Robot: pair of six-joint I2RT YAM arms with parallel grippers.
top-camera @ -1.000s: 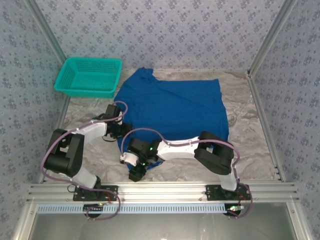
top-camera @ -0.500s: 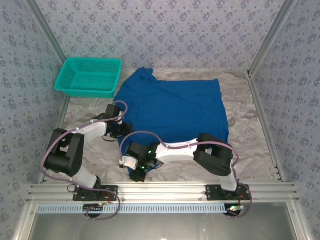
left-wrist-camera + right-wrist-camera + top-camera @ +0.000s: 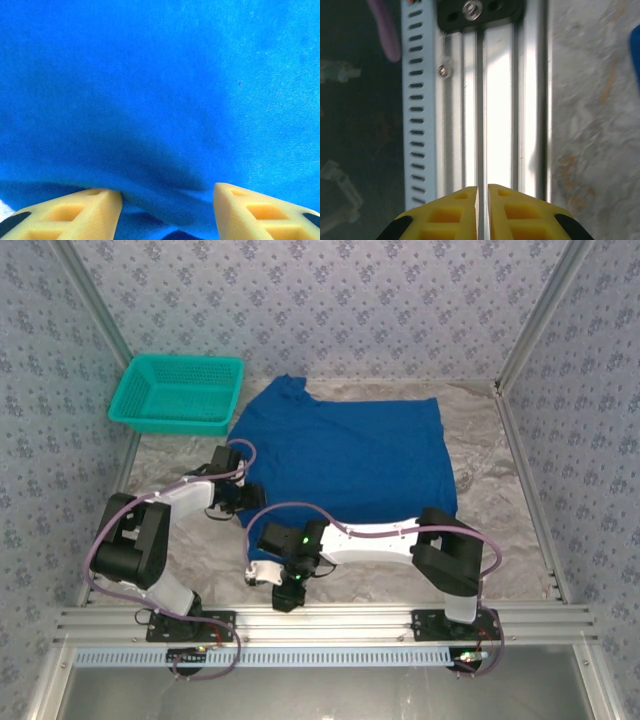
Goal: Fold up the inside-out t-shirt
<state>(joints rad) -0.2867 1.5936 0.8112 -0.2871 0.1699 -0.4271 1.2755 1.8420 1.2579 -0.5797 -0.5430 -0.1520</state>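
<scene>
The inside-out t-shirt (image 3: pixel 350 455) lies spread out in royal blue across the middle of the table. My left gripper (image 3: pixel 243 502) rests on its near-left edge. In the left wrist view its yellow fingers (image 3: pixel 75 210) stand apart, so the left gripper (image 3: pixel 167 192) is open over a soft ridge of the t-shirt (image 3: pixel 160 90). My right gripper (image 3: pixel 287 600) hangs off the cloth, close to the front rail. In the right wrist view the right gripper (image 3: pixel 482 189) is shut with only a thin slit and nothing held, and a sliver of the t-shirt (image 3: pixel 637 50) shows at the edge.
A teal mesh basket (image 3: pixel 180 390) stands at the back left, just beyond the shirt's sleeve. The aluminium front rail (image 3: pixel 495 100) runs right under the right gripper. Patterned walls close in both sides and the back. Bare marbled tabletop (image 3: pixel 490 540) lies to the right of the shirt.
My right gripper has swung away from the shirt's near-left corner toward the front rail and closed its jaws. The right elbow shifted right. The left gripper has stayed put.
</scene>
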